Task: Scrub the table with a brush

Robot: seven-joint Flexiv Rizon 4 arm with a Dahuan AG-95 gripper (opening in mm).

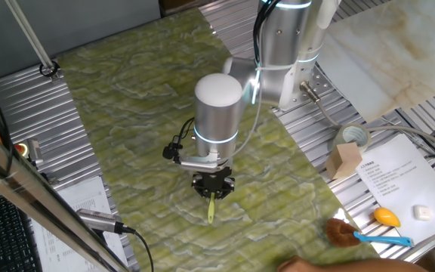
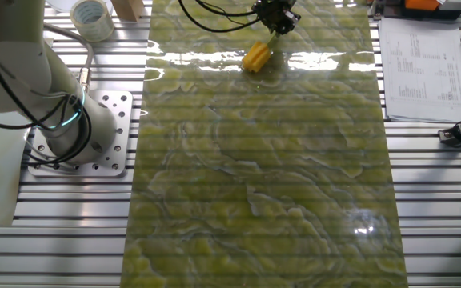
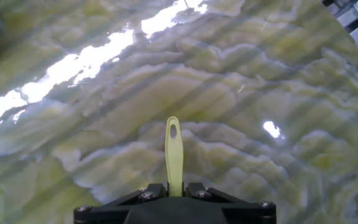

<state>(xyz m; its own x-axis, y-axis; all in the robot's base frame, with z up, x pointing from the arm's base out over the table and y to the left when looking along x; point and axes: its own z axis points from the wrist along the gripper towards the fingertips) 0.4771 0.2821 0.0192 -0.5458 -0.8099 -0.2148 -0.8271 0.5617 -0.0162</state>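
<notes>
Gripper (image 3: 174,190) clamping brush (image 3: 174,155), handle seemingly pointing away along fingers.

Robotics lab, arm base (image 2: 62,132) bolted to ribbed metal bench (image 2: 54,208), trailing cables (image 1: 112,223), printed sheets (image 2: 422,68), tape roll (image 2: 92,18)

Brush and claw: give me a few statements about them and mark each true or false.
1. The claw is shut on the brush. True.
2. The brush's yellow head rests on the green marbled table. True, as the other fixed view shows it.
3. The claw grips the brown-bristled brush with the blue handle. False: that one lies apart, at the table's edge.
4. The handle's end has a hole. True, seen in the hand view.
5. The tape roll sits on the marbled table. False: it sits on ribbed metal.
</notes>
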